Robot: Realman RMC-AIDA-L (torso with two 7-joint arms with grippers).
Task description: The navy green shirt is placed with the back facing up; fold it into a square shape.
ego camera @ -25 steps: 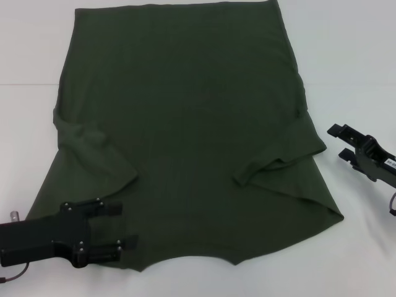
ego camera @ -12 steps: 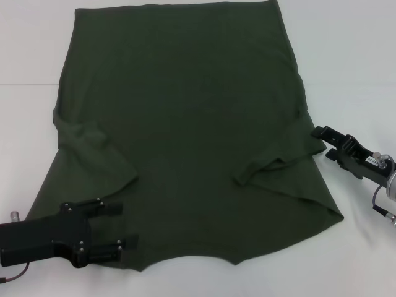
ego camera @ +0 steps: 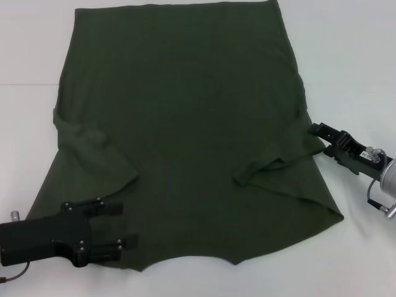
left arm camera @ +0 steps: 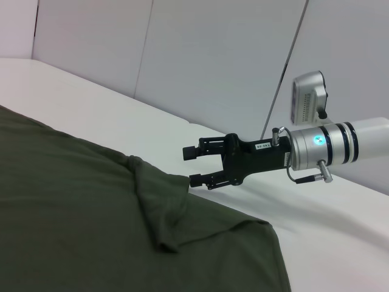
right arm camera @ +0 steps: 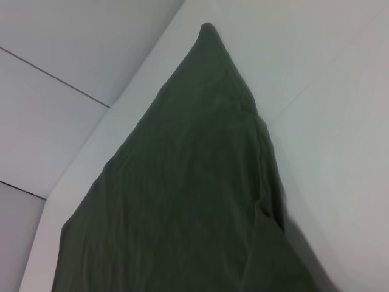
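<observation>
right gripper [ego camera: 318, 137] open, now touching the shirt [ego camera: 185, 124] edge at right-centre, having moved in from lower right | left gripper [ego camera: 120, 226] open over shirt's lower-left corner, unmoved | shirt spread flat mid-frame, sleeves folded in | we judge a side grasp imminent

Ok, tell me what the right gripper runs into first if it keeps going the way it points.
Most likely the navy green shirt: the open right gripper points at its folded-in sleeve edge, fingertips seemingly just short of the cloth.
</observation>
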